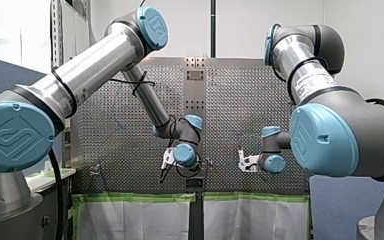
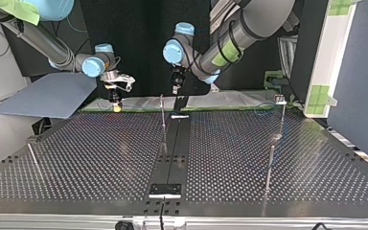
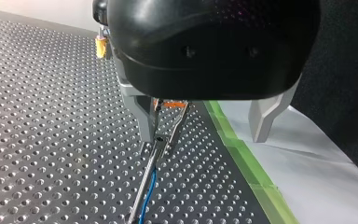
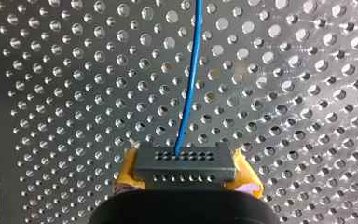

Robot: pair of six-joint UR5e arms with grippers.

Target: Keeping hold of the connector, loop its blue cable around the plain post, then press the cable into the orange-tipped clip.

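Yellow pads of my right gripper are clenched on the connector, a dark block with two rows of small holes, gripped at its two short ends. Blue cable leaves the middle of the connector's upper row and runs ahead of the gripper in a slight curve over the perforated table until it passes out of the right wrist view. In the top view this gripper hangs at the view's left, near the table's far edge, pads pointing down; whether it touches the surface cannot be told. My left gripper is released, its metal fingers standing wide apart. Orange-tipped clip, a thin metal piece, stands just beside one finger, on its inner side; whether finger and clip touch cannot be told. A short length of the blue cable lies on the table by the foot of the clip, alongside a thin metal rod. Green tape edges the table near the other finger, with a white sheet beyond it. In the front view the two grippers are well apart, the left one near the table's middle. Which of the thin posts in the top view is the plain one cannot be told.
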